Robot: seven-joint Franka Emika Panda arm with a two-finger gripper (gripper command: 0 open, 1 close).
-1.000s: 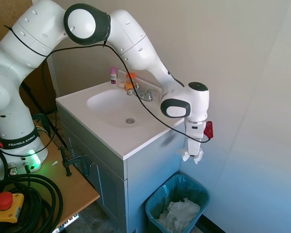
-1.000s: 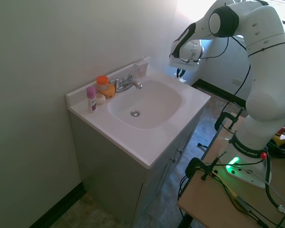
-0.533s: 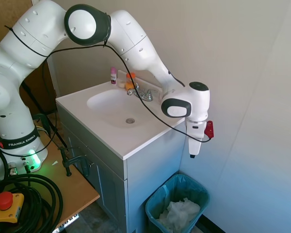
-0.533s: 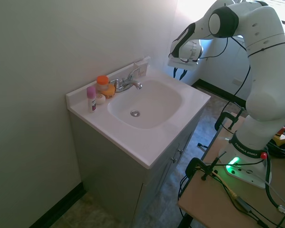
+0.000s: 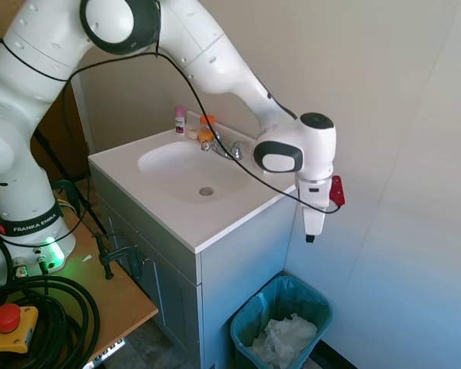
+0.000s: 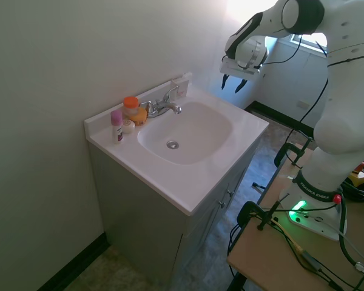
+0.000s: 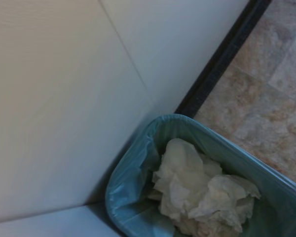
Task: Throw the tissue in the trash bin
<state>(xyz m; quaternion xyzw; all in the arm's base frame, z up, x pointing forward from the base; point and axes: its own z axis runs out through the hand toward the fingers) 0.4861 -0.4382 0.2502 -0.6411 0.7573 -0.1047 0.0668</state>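
One glossy white arm arches in from the left over a smooth white sink (image 5: 186, 171), a shallow oval basin moulded into a flat countertop on a pale grey cabinet (image 5: 238, 265). At the far edge of the counter stand a small pink-capped bottle (image 5: 180, 119), an orange-lidded container (image 5: 207, 127) and a shiny metal faucet (image 5: 227, 147). The arm's rounded segments bend down past the right end of the counter, the wrist turned so that the gripper (image 5: 311, 234) points straight down, hanging in the air well above the trash bin (image 5: 246, 323). In the second exterior view the gripper (image 6: 232, 84) shows two dark fingers spread apart with nothing between them. The bin is small and rectangular with rounded corners, lined with a thin, wrinkled teal plastic bag, and sits on the floor in the corner between cabinet and wall. Inside it lies crumpled white paper, soft and full of irregular folds; the tissue (image 7: 200, 195) is down there among it, though I cannot tell it apart from the rest of the heap. The floor (image 7: 274, 94) beside the bin is mottled stone-look tile, edged by a dark baseboard (image 7: 222, 59).
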